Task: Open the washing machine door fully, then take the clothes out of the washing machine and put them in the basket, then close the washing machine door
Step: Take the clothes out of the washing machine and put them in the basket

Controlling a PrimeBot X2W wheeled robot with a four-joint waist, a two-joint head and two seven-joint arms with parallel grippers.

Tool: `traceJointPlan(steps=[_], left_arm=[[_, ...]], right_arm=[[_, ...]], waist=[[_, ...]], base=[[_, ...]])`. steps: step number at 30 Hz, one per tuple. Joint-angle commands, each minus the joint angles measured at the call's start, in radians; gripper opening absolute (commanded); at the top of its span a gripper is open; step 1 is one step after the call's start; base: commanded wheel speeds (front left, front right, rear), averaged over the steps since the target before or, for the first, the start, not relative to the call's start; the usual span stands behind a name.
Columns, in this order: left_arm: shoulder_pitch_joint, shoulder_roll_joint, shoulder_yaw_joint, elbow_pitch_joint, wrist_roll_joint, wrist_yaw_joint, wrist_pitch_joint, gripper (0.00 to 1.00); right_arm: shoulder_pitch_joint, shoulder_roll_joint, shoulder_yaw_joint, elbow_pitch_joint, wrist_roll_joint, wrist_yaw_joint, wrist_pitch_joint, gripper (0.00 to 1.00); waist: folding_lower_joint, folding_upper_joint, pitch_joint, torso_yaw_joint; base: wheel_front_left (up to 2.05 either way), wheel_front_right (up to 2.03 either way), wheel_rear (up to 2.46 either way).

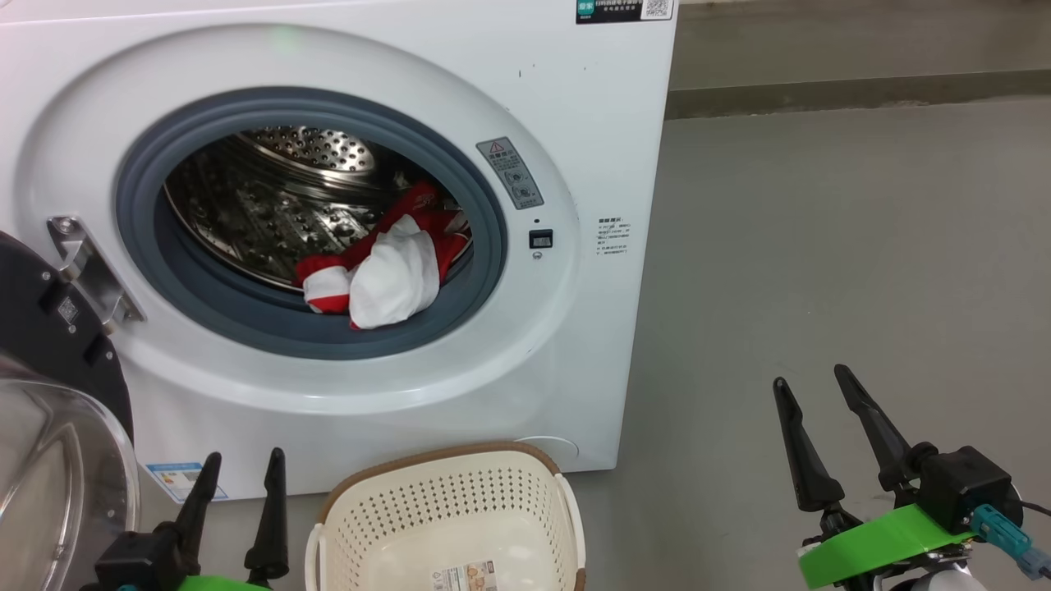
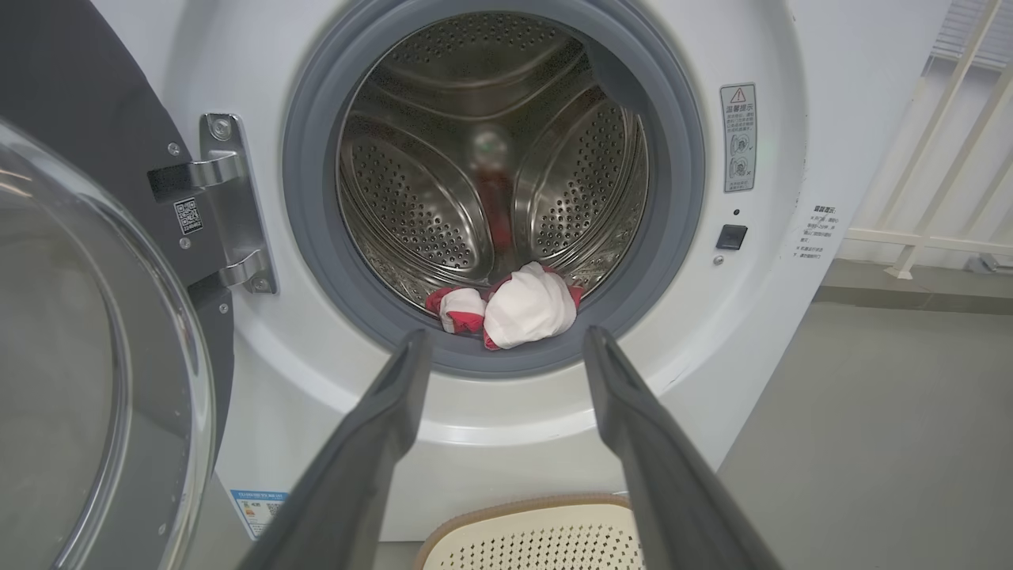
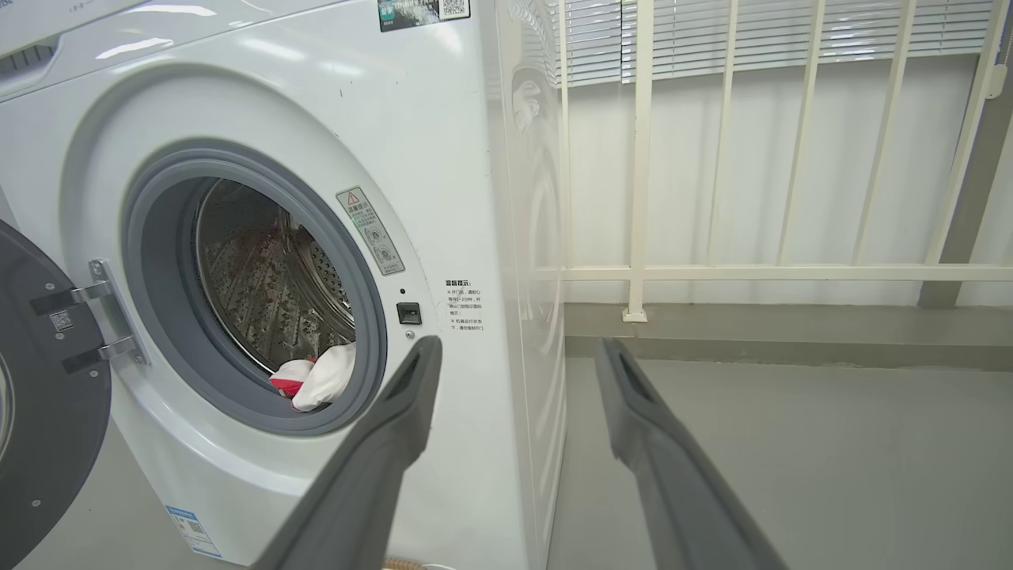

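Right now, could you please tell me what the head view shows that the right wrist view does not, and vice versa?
Head view, not right wrist: the left gripper, open, and the perforated inside of the basket with its sticker. Right wrist, not head: a white railing, blinds and the side panel of the washing machine. Both: the washing machine door standing open, the clothes at the front lip of the drum, and the right gripper, open.
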Motion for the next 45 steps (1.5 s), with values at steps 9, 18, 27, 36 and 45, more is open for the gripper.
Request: traceJointPlan(steps=[9, 18, 27, 36, 45], left_arm=[[-0.078, 0.008, 0.029, -0.011, 0.013, -0.005, -0.012, 1.00], [-0.189, 0.003, 0.019, 0.008, 0.013, 0.002, -0.012, 1.00], [-0.372, 0.009, -0.002, 0.085, 0.014, 0.014, -0.012, 1.00], [-0.548, 0.042, -0.033, 0.178, -0.003, -0.002, -0.010, 1.00], [-0.782, 0.064, -0.075, 0.355, -0.008, -0.009, -0.010, 1.00]], right_arm=[[-0.022, -0.010, 0.012, -0.035, -0.005, 0.005, -0.006, 1.00], [-0.047, -0.017, 0.011, -0.045, -0.015, 0.005, -0.006, 1.00], [-0.108, -0.030, 0.011, -0.059, -0.007, 0.005, -0.006, 1.00], [-0.159, -0.029, 0.008, -0.073, 0.001, 0.005, -0.006, 1.00], [-0.213, -0.041, 0.010, -0.085, 0.011, 0.005, -0.006, 1.00]], waist=[[0.0000, 0.0000, 0.038, 0.017], [0.0000, 0.0000, 0.127, 0.026], [0.0000, 0.0000, 0.247, 0.013], [0.0000, 0.0000, 0.355, -0.012], [0.0000, 0.0000, 0.467, -0.034]], base=[[0.00, 0.00, 0.00], [0.00, 0.00, 0.00], [0.00, 0.00, 0.00], [0.00, 0.00, 0.00], [0.00, 0.00, 0.00]])
